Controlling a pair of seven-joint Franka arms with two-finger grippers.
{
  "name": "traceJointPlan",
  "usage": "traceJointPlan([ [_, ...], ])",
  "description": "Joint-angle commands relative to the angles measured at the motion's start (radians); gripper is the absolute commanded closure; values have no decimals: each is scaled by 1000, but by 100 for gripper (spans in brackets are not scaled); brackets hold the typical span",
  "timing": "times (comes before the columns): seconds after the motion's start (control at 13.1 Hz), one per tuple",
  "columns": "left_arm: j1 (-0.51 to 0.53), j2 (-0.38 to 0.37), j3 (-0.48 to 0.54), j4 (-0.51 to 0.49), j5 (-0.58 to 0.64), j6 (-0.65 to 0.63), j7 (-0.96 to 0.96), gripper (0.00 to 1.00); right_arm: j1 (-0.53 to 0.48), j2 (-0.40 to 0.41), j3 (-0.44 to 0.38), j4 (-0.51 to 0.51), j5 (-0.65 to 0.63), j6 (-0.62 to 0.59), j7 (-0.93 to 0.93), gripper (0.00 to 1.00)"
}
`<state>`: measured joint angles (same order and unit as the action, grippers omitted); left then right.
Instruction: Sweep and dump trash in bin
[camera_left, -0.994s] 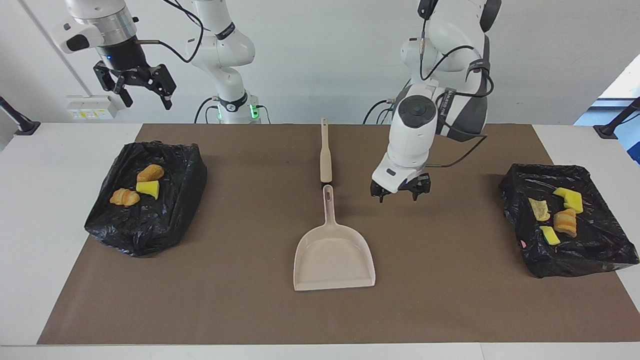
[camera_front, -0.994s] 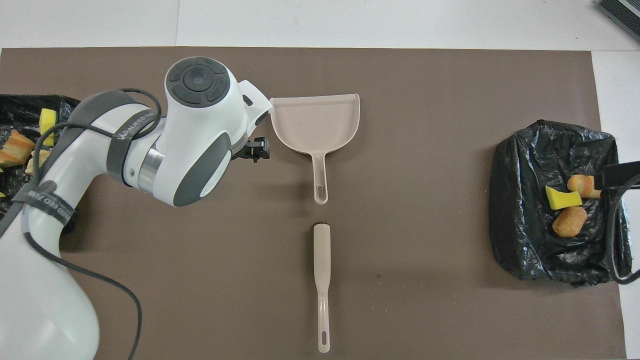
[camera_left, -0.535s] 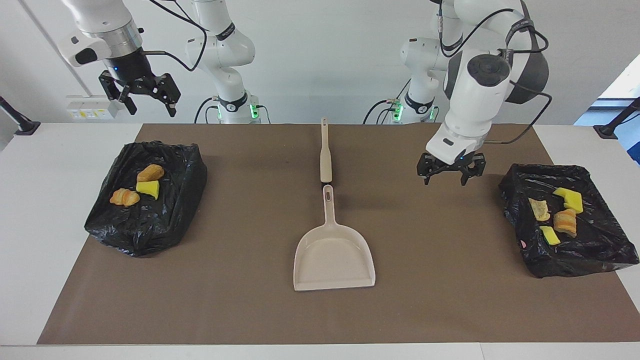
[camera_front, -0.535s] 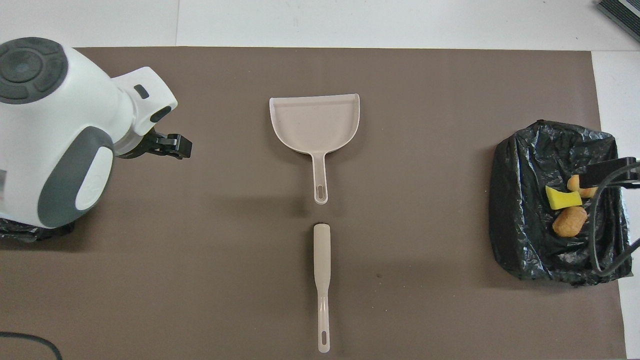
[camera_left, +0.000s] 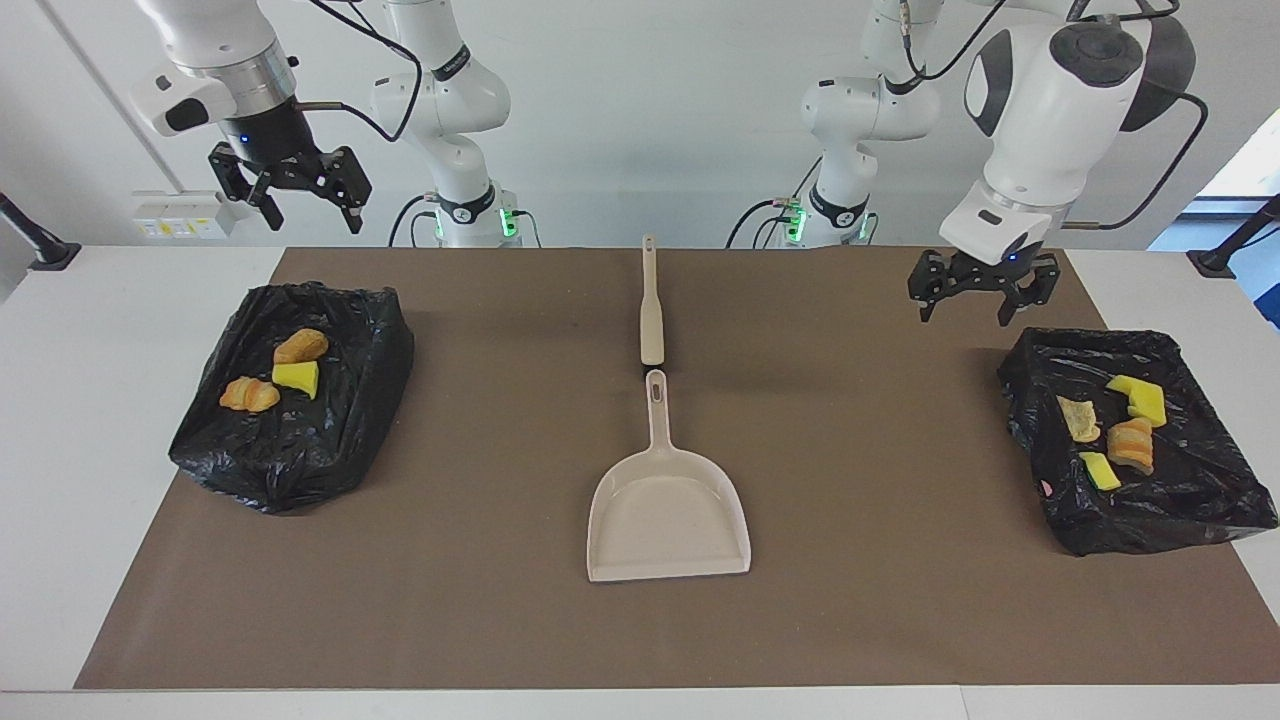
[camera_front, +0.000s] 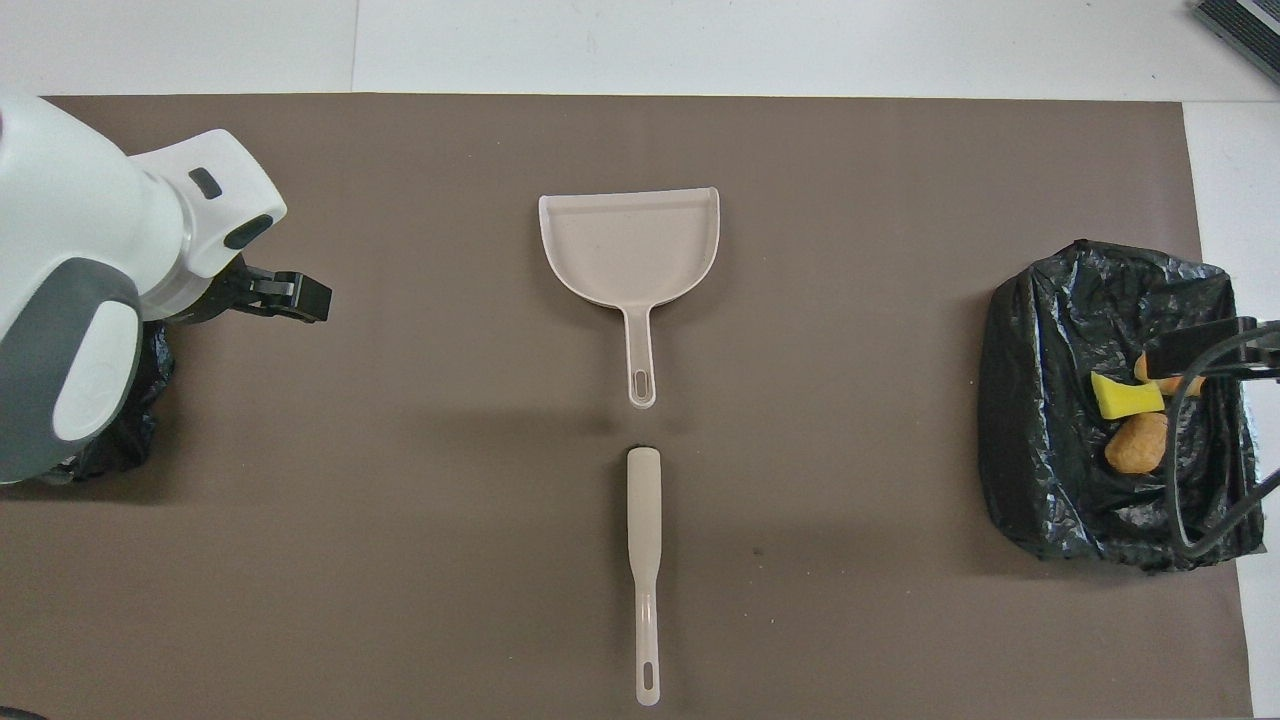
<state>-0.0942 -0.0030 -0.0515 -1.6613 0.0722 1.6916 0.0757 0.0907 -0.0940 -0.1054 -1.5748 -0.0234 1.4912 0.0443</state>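
Black fingers spread wide and empty on the left gripper (camera_left: 983, 298), hanging in the air over the mat just inward of the bin (camera_left: 1135, 455) at the left arm's end of the table. Its white arm rises steeply from there toward its base. Over at the right arm's end, the right gripper (camera_left: 292, 192) is up high too, fingers parted, nothing between them, above the second bin (camera_left: 290, 400). Both bins are lined with crumpled black bags, and that is where the trash sits: yellow and golden-brown chunks (camera_left: 1115, 430) in the bin at the left arm's end, and three more pieces (camera_left: 275, 375) in the one at the right arm's end, where a yellow block lies between two brown lumps. In the overhead view the right gripper's tips cover part of that second heap. Down the middle of the brown mat (camera_left: 500, 620) lies the brush (camera_left: 651, 310), handle pointing toward the robots. Just past its tip, farther from the robots, rests the dustpan (camera_left: 668, 520), flat and empty, its handle nearly meeting the brush but apart from it.
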Motion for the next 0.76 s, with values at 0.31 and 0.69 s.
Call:
traceJointPlan([
  [0.31,73,-12,-4,136,-51,-145,111,0,0,-18,-3,-21,8,9,-15,0],
  [0.69,74,-18,-4,181,-82,-202,108,0,1,-20,-2,-24,10,7,-20,0],
])
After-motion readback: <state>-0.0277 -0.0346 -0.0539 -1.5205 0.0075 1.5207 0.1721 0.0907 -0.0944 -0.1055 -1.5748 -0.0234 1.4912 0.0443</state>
